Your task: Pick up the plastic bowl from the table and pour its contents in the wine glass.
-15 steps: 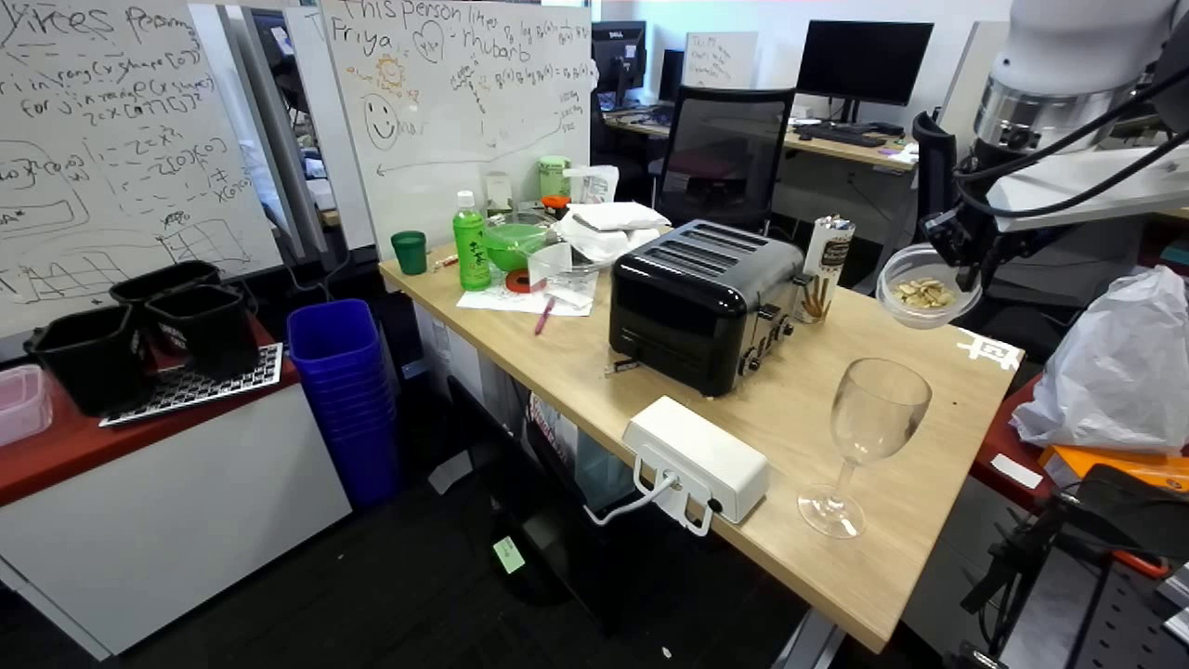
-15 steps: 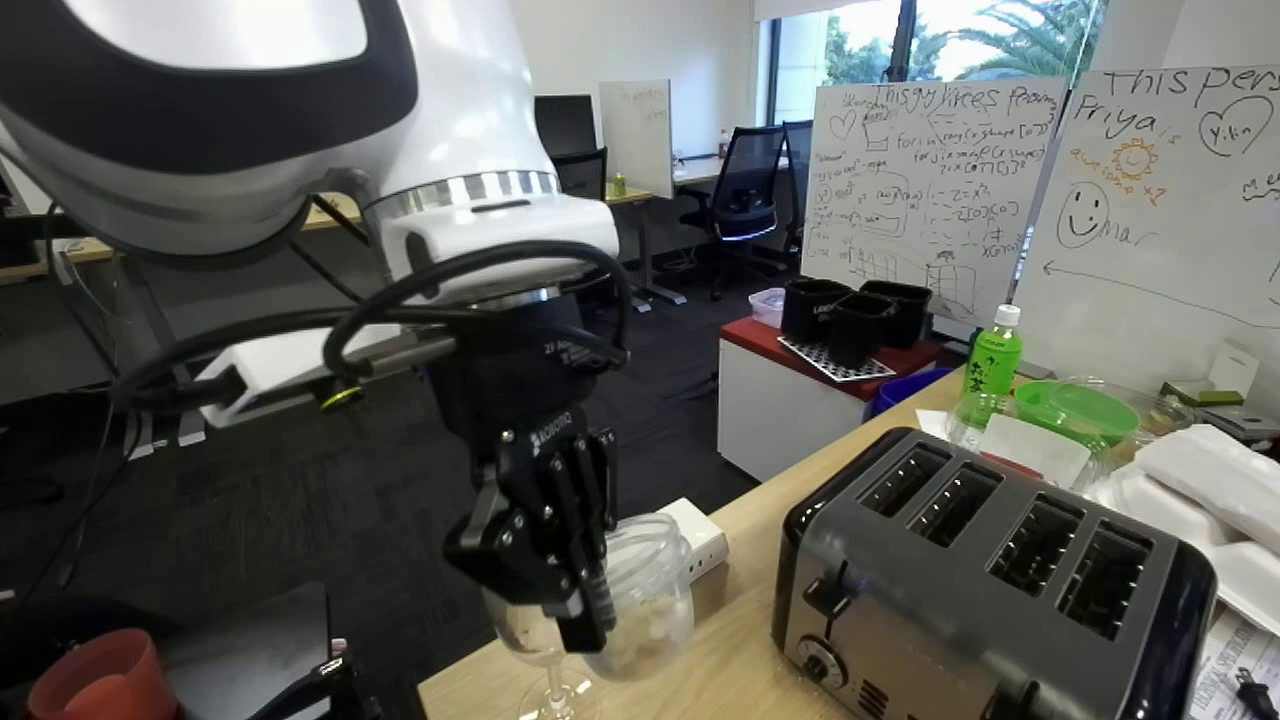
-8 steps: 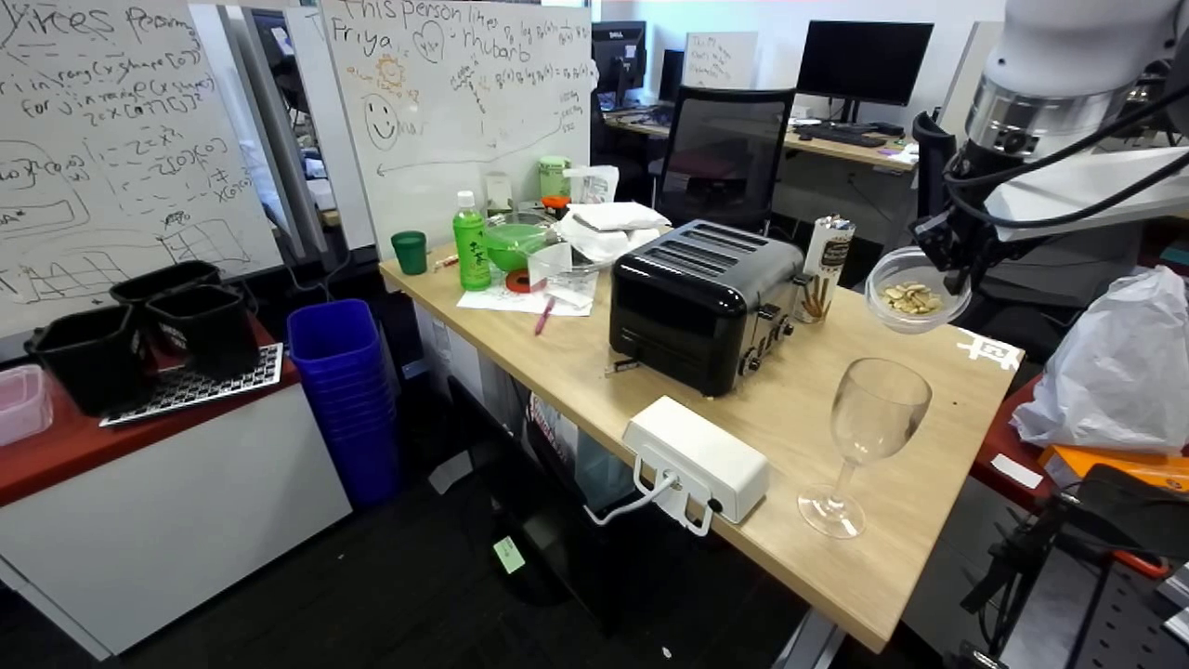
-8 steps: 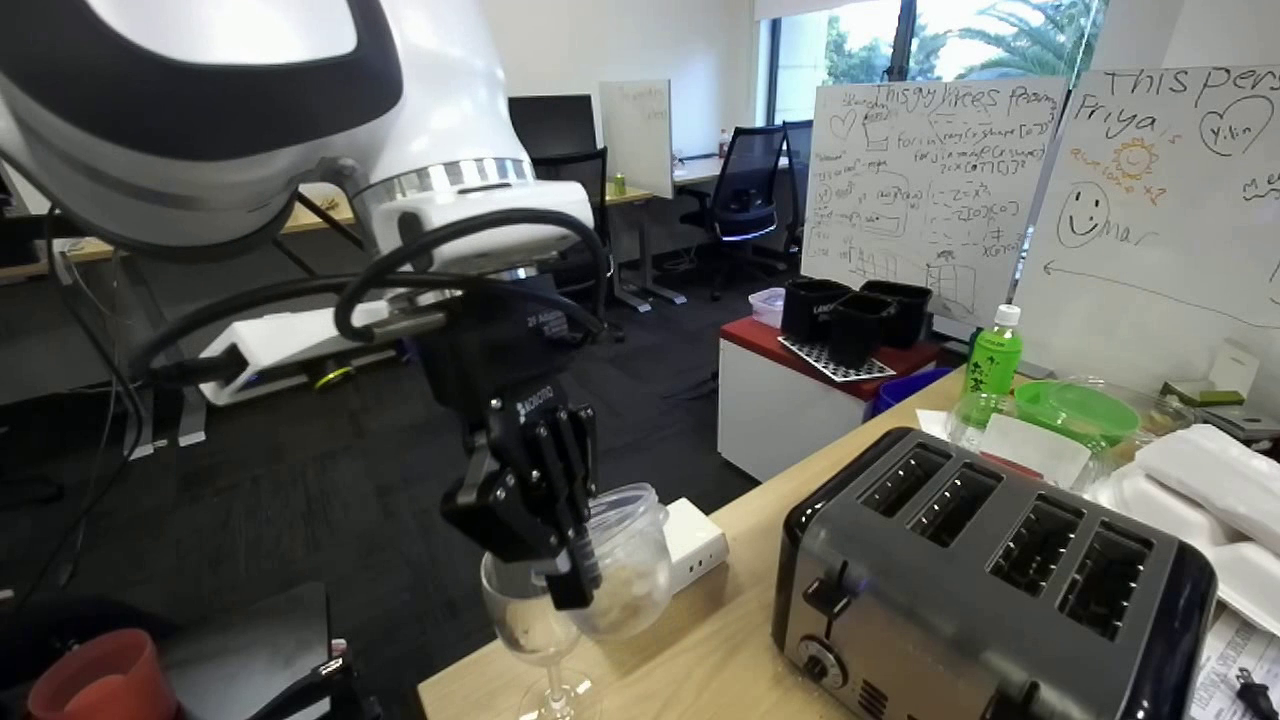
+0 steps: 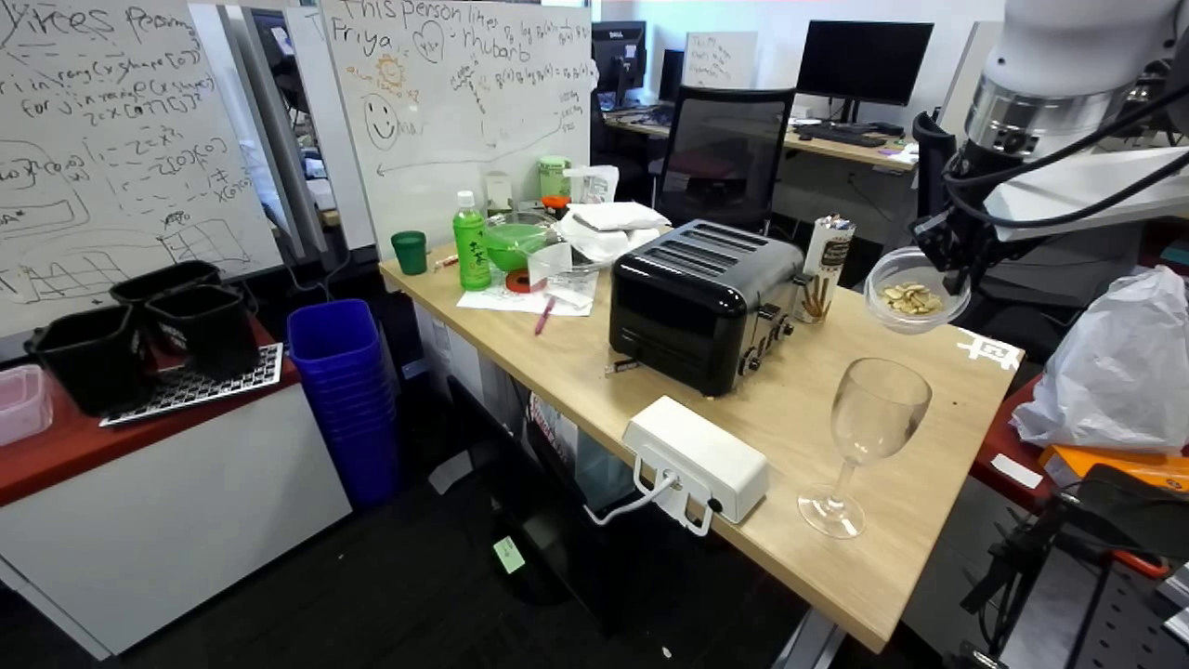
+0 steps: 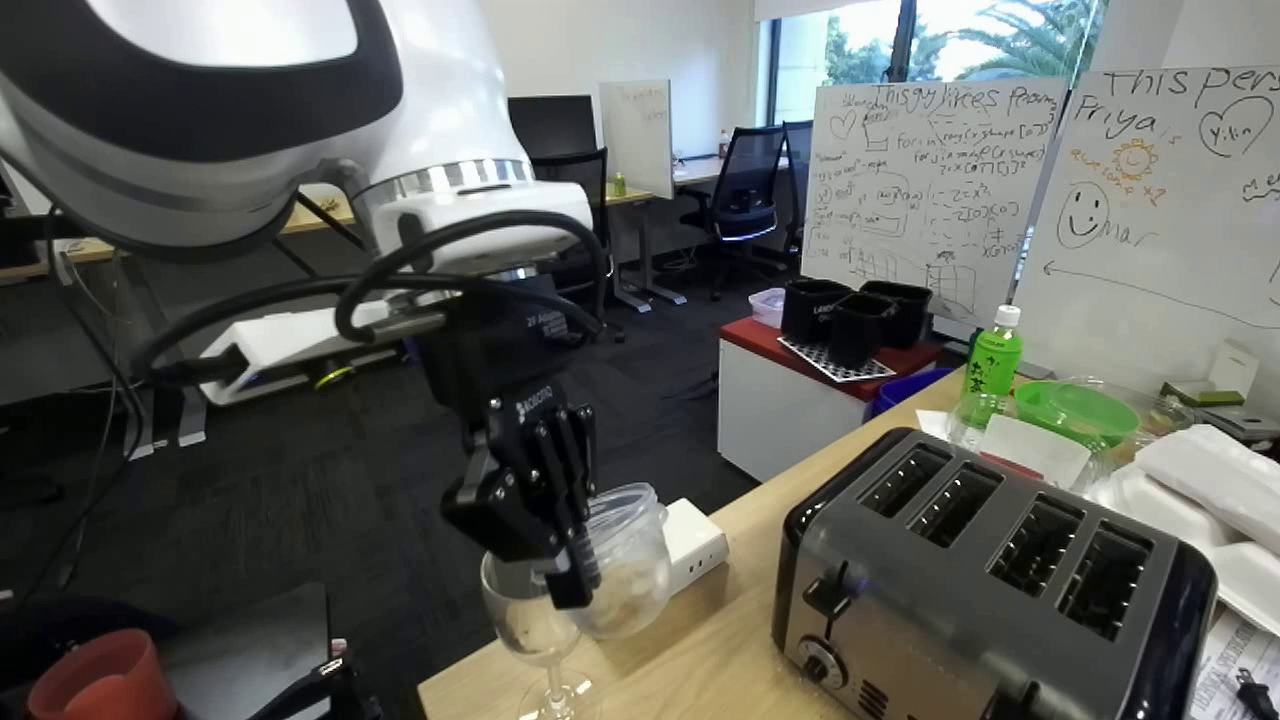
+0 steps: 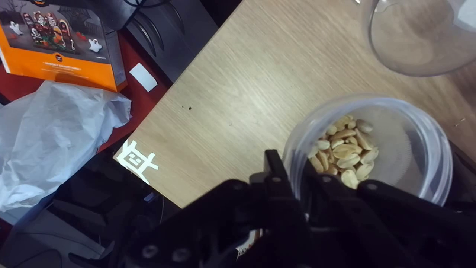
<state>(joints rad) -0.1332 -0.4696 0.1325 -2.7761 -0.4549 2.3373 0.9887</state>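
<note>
One hand (image 7: 292, 167) pinches the wall of a clear plastic bowl (image 7: 396, 156), holding it off the surface (image 5: 790, 427); the bowl juts out ahead of the hand, with a heap of nuts (image 7: 346, 149) inside, gathered on the side nearer the hand; the wine glass (image 5: 878, 418) stands upright on the surface, lower than the hand and near it, apart from the bowl in the wrist view; a black toaster (image 5: 701, 307) stands lower than the hand, off to one side; a white box (image 5: 697, 455) sits at the surface's edge, farther from the hand than the wine glass; well away from the hand, beyond the toaster, are a green bottle (image 5: 472, 246), a green bowl (image 5: 506, 240) and a green cup (image 5: 409, 253); on the hand's other side, past the surface's edge, a white bag (image 5: 1110, 372) lies beside an orange box (image 7: 63, 70).
</note>
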